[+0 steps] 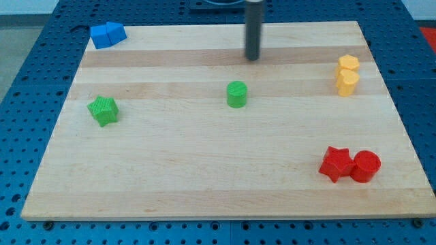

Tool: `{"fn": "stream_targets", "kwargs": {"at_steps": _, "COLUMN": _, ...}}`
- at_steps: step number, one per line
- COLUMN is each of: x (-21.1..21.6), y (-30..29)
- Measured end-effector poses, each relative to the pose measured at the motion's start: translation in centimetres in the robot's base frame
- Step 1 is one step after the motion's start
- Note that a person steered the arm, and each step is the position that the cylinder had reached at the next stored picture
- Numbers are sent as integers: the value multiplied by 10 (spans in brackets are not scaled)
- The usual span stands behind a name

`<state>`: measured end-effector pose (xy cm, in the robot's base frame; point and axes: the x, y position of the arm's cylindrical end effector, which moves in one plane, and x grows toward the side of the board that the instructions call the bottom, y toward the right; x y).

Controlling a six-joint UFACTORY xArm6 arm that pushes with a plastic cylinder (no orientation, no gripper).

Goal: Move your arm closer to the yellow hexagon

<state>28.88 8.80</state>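
The yellow hexagon (pixel 349 64) sits at the view's right, near the top, touching a second yellow block (pixel 347 82) just below it. My tip (pixel 253 58) is at the view's top centre, well to the left of the yellow hexagon. A green cylinder (pixel 236 94) stands just below and left of my tip, apart from it.
A green star (pixel 103 110) lies at the left. Two blue blocks (pixel 107 34) sit at the top left corner of the wooden board (pixel 204 177). A red star (pixel 336 164) and a red cylinder (pixel 366 166) touch at the bottom right.
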Motion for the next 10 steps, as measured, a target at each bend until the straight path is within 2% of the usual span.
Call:
{"fn": "stream_targets", "kwargs": {"at_steps": 1, "x": -4, "y": 99}}
{"fn": "stream_targets", "kwargs": {"at_steps": 2, "x": -4, "y": 138}}
{"fn": "stream_targets", "kwargs": {"at_steps": 3, "x": -4, "y": 145}}
{"fn": "stream_targets", "kwargs": {"at_steps": 5, "x": 7, "y": 202}}
{"fn": "stream_targets", "kwargs": {"at_steps": 9, "x": 29, "y": 199}}
{"fn": "stream_targets", "kwargs": {"at_steps": 10, "x": 33, "y": 162}}
